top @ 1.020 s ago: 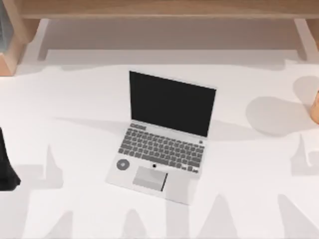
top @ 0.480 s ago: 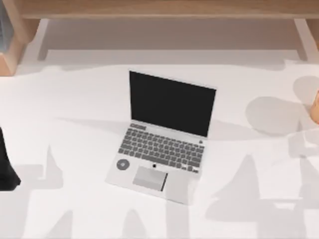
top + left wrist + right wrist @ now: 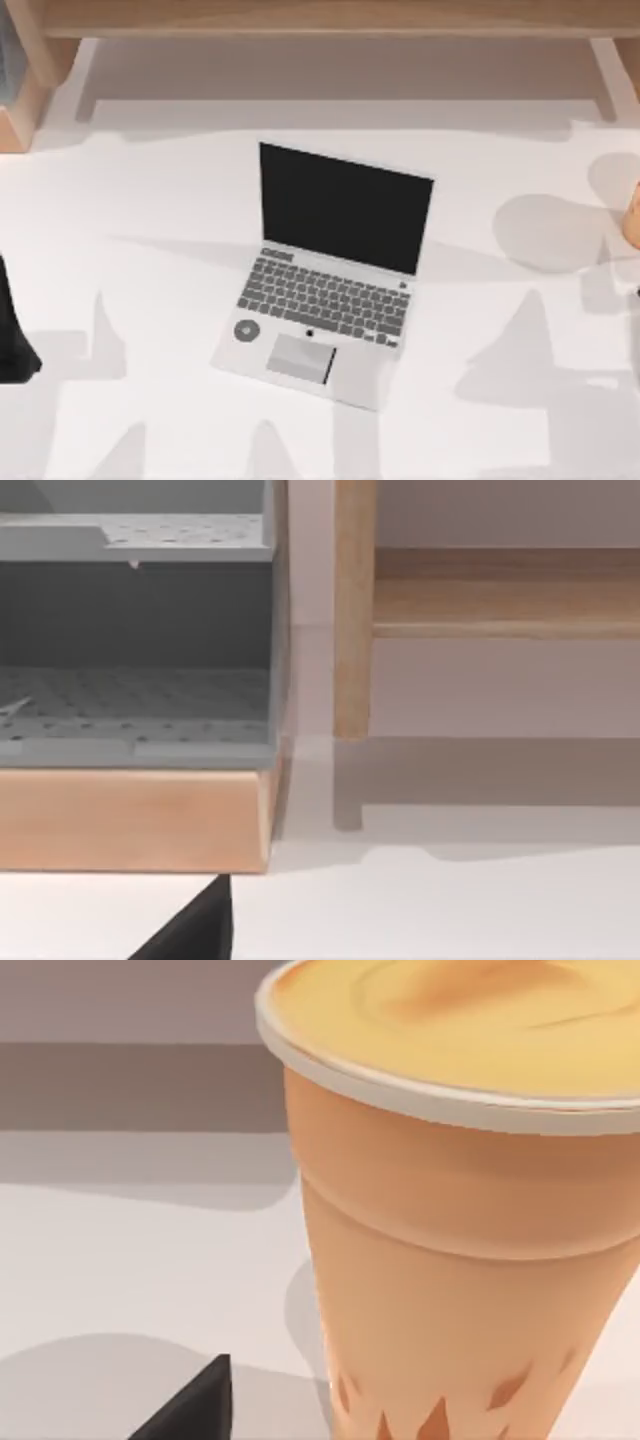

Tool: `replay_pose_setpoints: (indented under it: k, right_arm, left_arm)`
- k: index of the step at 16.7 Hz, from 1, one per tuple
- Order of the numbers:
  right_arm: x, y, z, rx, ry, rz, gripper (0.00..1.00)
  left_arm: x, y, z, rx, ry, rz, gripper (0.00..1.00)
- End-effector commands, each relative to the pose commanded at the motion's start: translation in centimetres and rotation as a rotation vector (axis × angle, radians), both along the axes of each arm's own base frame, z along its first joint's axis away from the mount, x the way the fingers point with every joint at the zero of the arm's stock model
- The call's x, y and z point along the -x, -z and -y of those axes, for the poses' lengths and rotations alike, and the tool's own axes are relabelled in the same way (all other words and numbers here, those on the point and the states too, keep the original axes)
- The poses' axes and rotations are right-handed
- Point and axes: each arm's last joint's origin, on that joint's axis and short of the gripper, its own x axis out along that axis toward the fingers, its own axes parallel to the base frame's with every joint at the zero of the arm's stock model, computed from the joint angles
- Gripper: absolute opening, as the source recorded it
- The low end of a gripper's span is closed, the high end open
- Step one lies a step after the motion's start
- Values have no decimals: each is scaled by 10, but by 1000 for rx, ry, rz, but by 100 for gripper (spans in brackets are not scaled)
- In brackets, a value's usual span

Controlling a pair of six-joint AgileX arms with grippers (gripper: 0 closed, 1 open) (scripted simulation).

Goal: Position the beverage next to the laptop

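Beverage (image 3: 450, 1210) upright at table's right edge, seemingly well apart from open laptop (image 3: 325, 275), end effector states unclear

The cup (image 3: 633, 215) is getting cut off at the top view's right edge, and its base (image 3: 440, 1400) is running out of the right wrist view too.

Open tabletop (image 3: 150, 200) between laptop (image 3: 325, 290) and beverage (image 3: 632, 215)

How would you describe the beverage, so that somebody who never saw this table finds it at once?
Start at the open laptop in the middle of the white table, then go to the table's far right edge. There stands the beverage, an upright orange-tan cup that narrows downward. Its white rim and creamy yellow-orange top set it apart from the grey laptop.
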Motion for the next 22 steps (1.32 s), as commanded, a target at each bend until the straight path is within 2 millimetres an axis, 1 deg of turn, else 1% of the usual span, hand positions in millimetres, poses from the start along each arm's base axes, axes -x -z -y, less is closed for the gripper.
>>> replay_pose_setpoints:
  k: [4,6,8,12,14,16,19,22]
  right_arm:
    - [1,1,-1,0,-4,-4,100]
    - [-3,1,-1,0,-2,-3,100]
    - [-17,2,0,0,0,0,100]
    - [-56,9,1,0,0,1,100]
    - [-72,13,1,0,0,1,100]
    - [-78,16,1,0,0,0,100]
    - [-78,16,1,0,0,0,100]
    - [-78,16,1,0,0,0,77]
  left_arm:
    - [0,0,0,0,0,0,100]
    - [0,0,0,0,0,0,100]
    - [0,0,0,0,0,0,100]
    - [0,0,0,0,0,0,100]
    - [0,0,0,0,0,0,100]
    - [0,0,0,0,0,0,100]
    - [0,0,0,0,0,0,100]
    - [0,0,0,0,0,0,100]
